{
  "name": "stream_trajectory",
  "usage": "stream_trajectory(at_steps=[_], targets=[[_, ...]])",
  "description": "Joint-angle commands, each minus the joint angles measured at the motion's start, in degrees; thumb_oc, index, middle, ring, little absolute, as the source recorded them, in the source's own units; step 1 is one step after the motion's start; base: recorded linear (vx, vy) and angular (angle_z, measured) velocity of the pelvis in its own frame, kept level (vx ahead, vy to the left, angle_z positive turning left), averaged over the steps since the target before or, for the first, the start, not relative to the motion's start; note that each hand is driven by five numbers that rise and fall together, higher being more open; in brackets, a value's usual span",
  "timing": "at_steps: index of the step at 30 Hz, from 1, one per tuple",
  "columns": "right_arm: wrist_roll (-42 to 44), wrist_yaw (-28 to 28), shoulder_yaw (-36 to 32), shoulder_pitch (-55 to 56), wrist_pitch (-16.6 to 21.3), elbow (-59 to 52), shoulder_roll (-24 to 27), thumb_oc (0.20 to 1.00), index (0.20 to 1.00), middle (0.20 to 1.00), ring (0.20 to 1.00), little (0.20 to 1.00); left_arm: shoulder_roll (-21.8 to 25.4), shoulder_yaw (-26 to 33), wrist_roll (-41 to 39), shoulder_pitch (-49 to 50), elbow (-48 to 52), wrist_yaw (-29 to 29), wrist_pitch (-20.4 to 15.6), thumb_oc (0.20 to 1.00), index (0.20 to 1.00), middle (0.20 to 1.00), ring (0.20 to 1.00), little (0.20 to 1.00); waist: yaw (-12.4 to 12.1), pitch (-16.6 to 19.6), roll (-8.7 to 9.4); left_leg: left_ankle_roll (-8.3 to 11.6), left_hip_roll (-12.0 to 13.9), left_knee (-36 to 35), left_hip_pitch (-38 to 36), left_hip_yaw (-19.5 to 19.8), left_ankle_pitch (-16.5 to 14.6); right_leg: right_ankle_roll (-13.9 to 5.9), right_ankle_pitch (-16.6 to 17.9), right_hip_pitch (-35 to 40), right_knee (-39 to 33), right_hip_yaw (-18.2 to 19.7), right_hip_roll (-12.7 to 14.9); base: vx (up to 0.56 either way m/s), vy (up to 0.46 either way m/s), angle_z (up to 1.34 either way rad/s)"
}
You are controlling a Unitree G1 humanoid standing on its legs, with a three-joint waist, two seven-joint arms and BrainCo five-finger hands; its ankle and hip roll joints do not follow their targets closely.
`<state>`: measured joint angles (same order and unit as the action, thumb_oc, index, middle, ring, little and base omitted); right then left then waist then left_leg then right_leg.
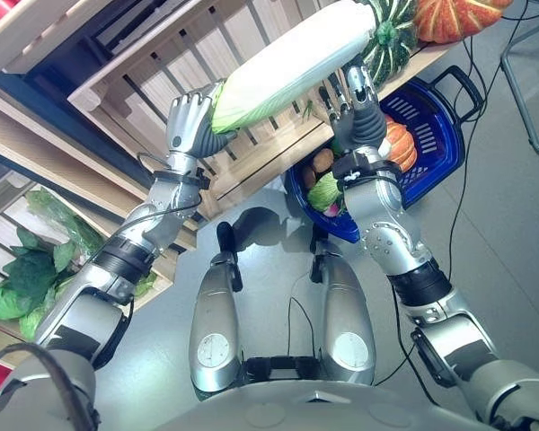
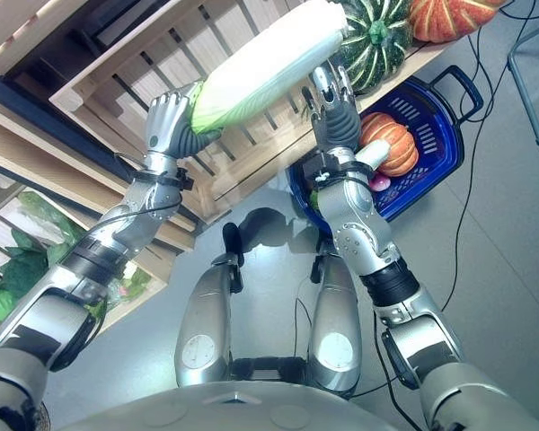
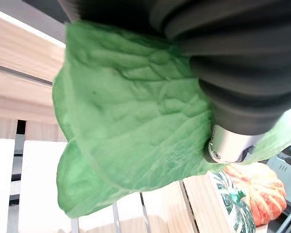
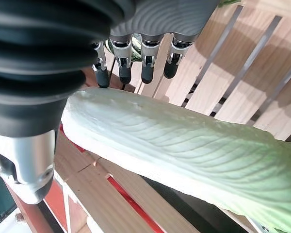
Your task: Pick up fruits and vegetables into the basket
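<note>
Wooden slatted shelf (image 1: pixel 153 81) stood over grey floor (image 1: pixel 512 224). I held the napa cabbage (image 1: pixel 292 63) aloft in my left robot hand (image 1: pixel 190 121) (fingers curled round it), near my straight-fingered right robot hand (image 1: pixel 355 108), above the blue basket (image 1: pixel 436 135).

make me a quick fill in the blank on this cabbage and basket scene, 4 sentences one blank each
1. The left hand alone holds a long napa cabbage; the left hand is at its ____ leafy end.
2. The right hand is at the cabbage's ____ stem end.
3. The basket on the floor is ____ in colour.
4. The pumpkin in the basket is ____ in colour.

Missing words: green; white; blue; orange
</note>
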<state>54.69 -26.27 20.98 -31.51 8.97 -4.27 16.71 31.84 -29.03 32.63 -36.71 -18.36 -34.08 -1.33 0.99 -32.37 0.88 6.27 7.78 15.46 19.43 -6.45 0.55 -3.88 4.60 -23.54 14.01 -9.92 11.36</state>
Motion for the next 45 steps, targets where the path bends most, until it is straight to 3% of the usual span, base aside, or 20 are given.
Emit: stream_trajectory(at_steps=[1, 7, 12, 17, 24, 31, 36, 45], targets=[[-7.11, 1.02, 0.91, -4.7, 1.42, -4.22, -3.61, 1.0, 1.0, 1.0, 1.0, 1.0, -1.61, -3.36, -2.48, -1.45, 12.32, 0.44, -3.02, 0.2, 0.2, 0.2, 0.2, 0.2, -0.51, 3.14, 2.15, -1.89, -2.26, 0.38, -0.01, -1.07, -0.31, -2.93, -1.22, 3.89, -0.43, 1.08, 1.94, -0.01, -0.002, 0.03], [-19.27, 0.35, -0.99, -5.6, -0.55, -8.4, -3.16, 1.0, 1.0, 1.0, 1.0, 1.0, -3.92, -1.49, -13.01, 0.1, 10.68, 0.96, -0.54, 0.2, 0.2, 0.2, 0.2, 0.2, -0.01, 3.45, 2.37, -2.08, -2.53, 0.16, -0.3, -0.86, -0.56, -2.94, -1.24, 3.74, -0.52, 2.05, 1.36, 0.0, 0.0, 0.0], [-28.85, -2.31, -4.05, -5.46, -2.72, -12.37, -0.77, 1.0, 1.0, 1.0, 1.0, 1.0, -4.62, 2.25, -19.33, 2.44, 9.11, -0.6, -2.22, 0.2, 0.2, 0.2, 0.2, 0.2, 0.62, 4.13, 1.99, -2.2, -2.5, -0.08, -0.98, -0.98, -0.68, -2.9, -1.41, 4.0, -0.51, 2.75, 1.14, 0.02, 0.034, 0.0], [-32.48, -4.61, -7.84, -3.92, -2.88, -14.33, 1.85, 1.0, 1.0, 1.0, 1.0, 1.0, -4.24, 6.3, -21.79, 4.37, 8.75, -1.47, -3.35, 0.2, 0.2, 0.2, 0.2, 0.2, 1.17, 4.58, 1.65, -2.19, -2.41, 0.09, -1.21, -1.19, -0.85, -2.84, -1.55, 4.26, -0.61, 3.14, 1.12, 0.01, 0.029, -0.01], [-30.85, -6.61, -11.63, -1.53, -0.83, -13.33, 3.81, 1.0, 1.0, 1.0, 1.0, 1.0, -3.79, 9.77, -22.85, 5.77, 8.59, -2.17, -4.73, 0.2, 0.2, 0.2, 0.2, 0.2, 1.7, 4.75, 1.75, -2.14, -2.06, 0.63, -1.17, -1.51, -1.17, -2.73, -1.75, 4.24, -0.42, 3.5, 1.02, 0.0, 0.0, 0.0], [-24.77, -8.5, -15.23, 1.55, 4.0, -10.88, 3.46, 1.0, 1.0, 1.0, 1.0, 1.0, -3.59, 12.06, -22.75, 6.67, 8.83, -3.14, -7.18, 0.2, 0.2, 0.2, 0.2, 0.2, 1.94, 4.54, 2.08, -2.2, -1.78, 1.4, -0.85, -1.68, -1.55, -2.48, -1.96, 4.21, -0.08, 3.61, 0.9, 0.0, 0.0, 0.0], [-18.36, -4.18, -15.31, 1.53, 5.94, -9.11, 2.8, 1.0, 1.0, 1.0, 1.0, 1.0, -2.51, 11.97, -19.24, 5.65, 8.92, -3.08, -8.3, 0.2, 0.2, 0.2, 0.2, 0.2, 1.82, 4.39, 2.17, -2.31, -1.81, 1.64, -0.53, -1.52, -1.55, -2.36, -2.01, 3.92, 0.26, 3.69, 0.82, 0.0, -0.006, 0.0], [-12.91, 6.21, -11.8, -2.85, 4.2, -7.18, 3.68, 1.0, 1.0, 1.0, 1.0, 1.0, 0.7, 8.79, -9.15, 1.95, 8.86, -1.14, -7.65, 0.2, 0.2, 0.2, 0.2, 0.2, 0.97, 4.59, 1.98, -2.29, -2.15, 1.47, -0.17, -1.05, -1.33, -2.38, -1.91, 3.64, 0.32, 3.07, 1.2, 0.0, -0.006, 0.02]])
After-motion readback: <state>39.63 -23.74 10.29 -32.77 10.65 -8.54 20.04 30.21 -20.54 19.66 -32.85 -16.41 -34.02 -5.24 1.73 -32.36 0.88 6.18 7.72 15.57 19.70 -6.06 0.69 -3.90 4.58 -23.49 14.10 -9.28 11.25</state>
